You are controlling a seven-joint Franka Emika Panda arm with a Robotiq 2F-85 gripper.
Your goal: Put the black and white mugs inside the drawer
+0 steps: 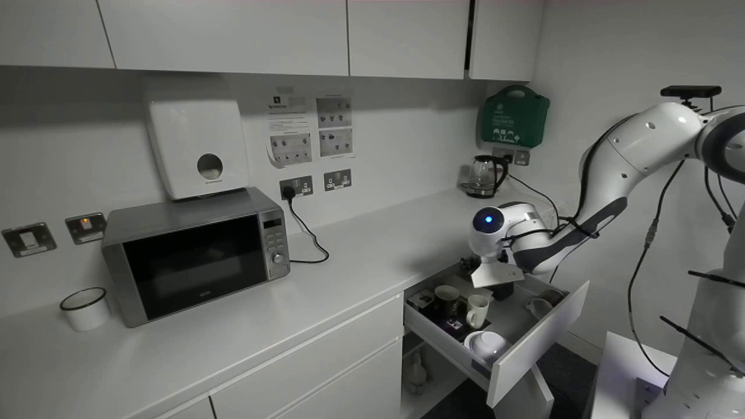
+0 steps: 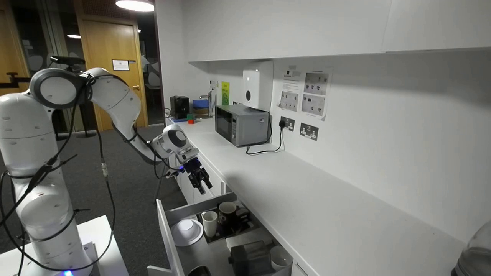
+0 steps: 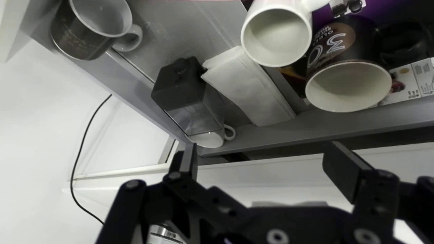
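The drawer [image 1: 541, 349] stands open in both exterior views [image 2: 168, 239]. The black mug [image 1: 447, 301], with a pale inside, stands upright in it; it also shows in an exterior view [image 2: 227, 215] and the wrist view [image 3: 351, 64]. The white mug [image 1: 477, 311] stands beside it in the drawer, also in an exterior view [image 2: 210, 223] and the wrist view [image 3: 276, 37]. My gripper [image 2: 206, 188] is open and empty above the drawer, apart from both mugs. In the wrist view its fingers [image 3: 261, 152] are wide apart with nothing between them.
The drawer also holds a white bowl [image 2: 187, 232], a dark mug with a white handle [image 3: 88, 37], a dark box [image 3: 179, 84], white paper [image 3: 249, 88] and a white cup [image 3: 208, 139]. A microwave [image 1: 198, 256], kettle [image 1: 484, 177] and dark-rimmed white cup [image 1: 87, 314] stand on the counter [image 1: 361, 256].
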